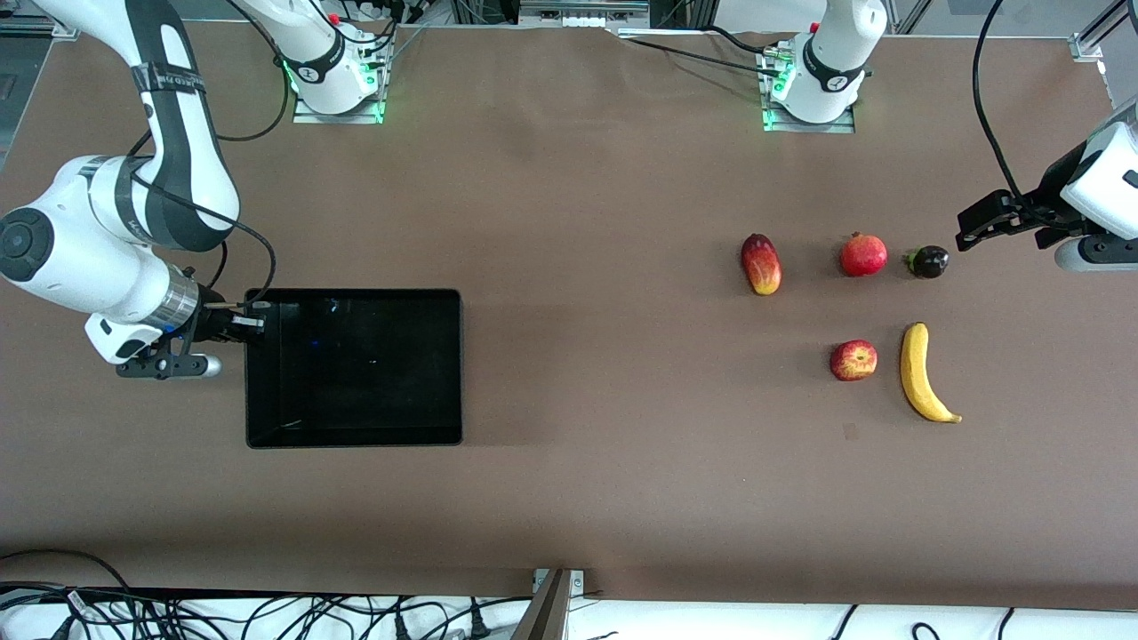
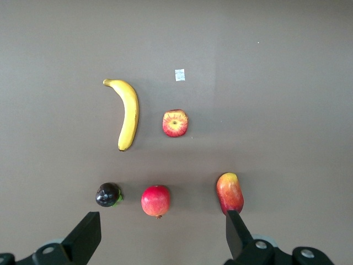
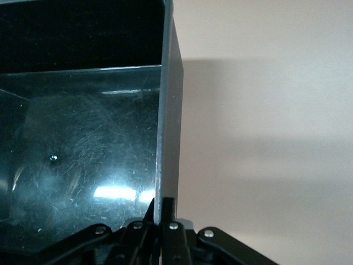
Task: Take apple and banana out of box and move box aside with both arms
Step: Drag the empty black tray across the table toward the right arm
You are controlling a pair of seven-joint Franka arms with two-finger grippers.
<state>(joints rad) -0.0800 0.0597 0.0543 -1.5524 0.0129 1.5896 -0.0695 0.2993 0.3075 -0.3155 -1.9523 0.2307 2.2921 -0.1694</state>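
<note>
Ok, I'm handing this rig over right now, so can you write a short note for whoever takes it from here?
Right end effector: shut on the wall of the box, at the right arm's end of the table.
Left end effector: open, holding nothing, up over the table beside the small dark fruit.
Apple and banana: on the table side by side, toward the left arm's end.
Done: both fruits out; the box is empty.
Left: if the box sits where wanted, release it.

The left arm (image 1: 1098,191) is cut off by the edge of the front view. In the right wrist view, only parts of the walls and floor of the box (image 3: 168,110) are seen. The right gripper (image 3: 161,207) is cut off there.
</note>
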